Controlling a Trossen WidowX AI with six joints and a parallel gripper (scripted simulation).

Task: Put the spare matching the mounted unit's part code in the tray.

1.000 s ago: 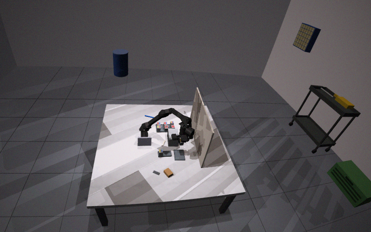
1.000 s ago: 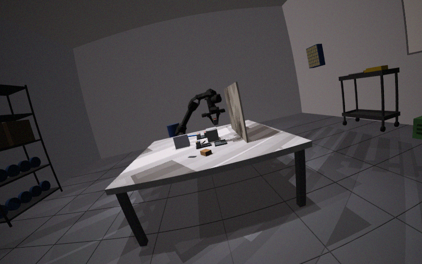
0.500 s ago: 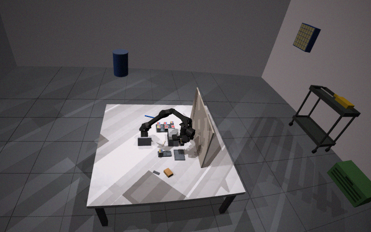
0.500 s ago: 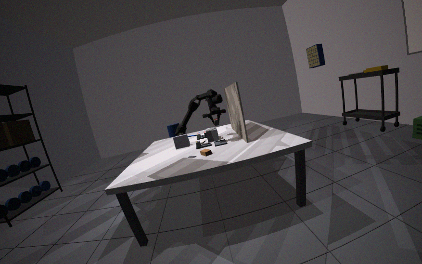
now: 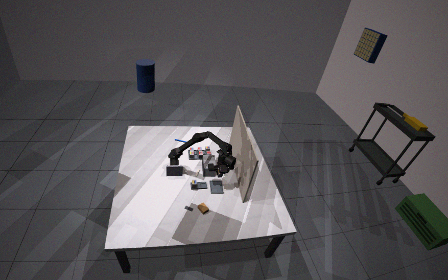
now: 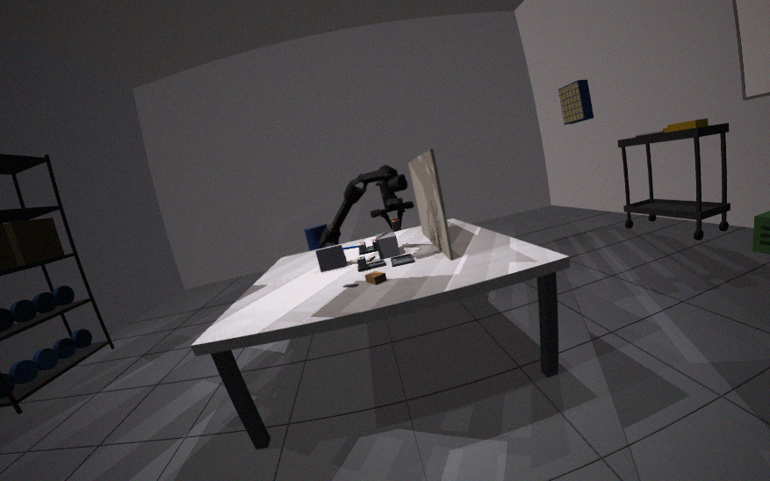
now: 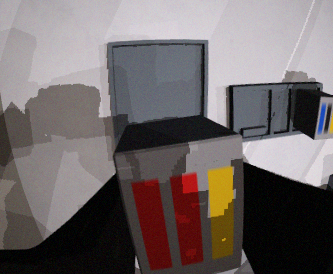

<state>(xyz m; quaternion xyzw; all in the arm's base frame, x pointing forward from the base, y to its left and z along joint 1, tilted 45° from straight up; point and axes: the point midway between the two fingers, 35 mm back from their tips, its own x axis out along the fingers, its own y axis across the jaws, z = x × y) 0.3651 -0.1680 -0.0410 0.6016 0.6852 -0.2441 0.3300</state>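
My gripper (image 5: 219,173) (image 6: 396,225) (image 7: 171,169) is shut on a dark spare unit with two red stripes and one yellow stripe on its light face. It holds the unit above the table, behind the tray in the top view. The flat grey tray (image 5: 216,187) (image 6: 402,260) (image 7: 156,75) holds nothing; the held unit hides its near edge in the wrist view. A unit with blue, black and yellow stripes (image 5: 194,182) (image 7: 327,118) stands at one end of a small slotted holder (image 5: 202,185) (image 7: 251,106). Several striped spares (image 5: 200,153) stand in a rack behind. Printed codes are not readable.
A tall tan board (image 5: 243,156) (image 6: 430,206) stands right of the arm. Grey upright panels (image 5: 174,170) (image 6: 331,258) stand near the arm base and beside the gripper. A brown block (image 5: 203,208) (image 6: 375,277) and a small dark piece (image 5: 188,208) (image 6: 350,285) lie nearer the front.
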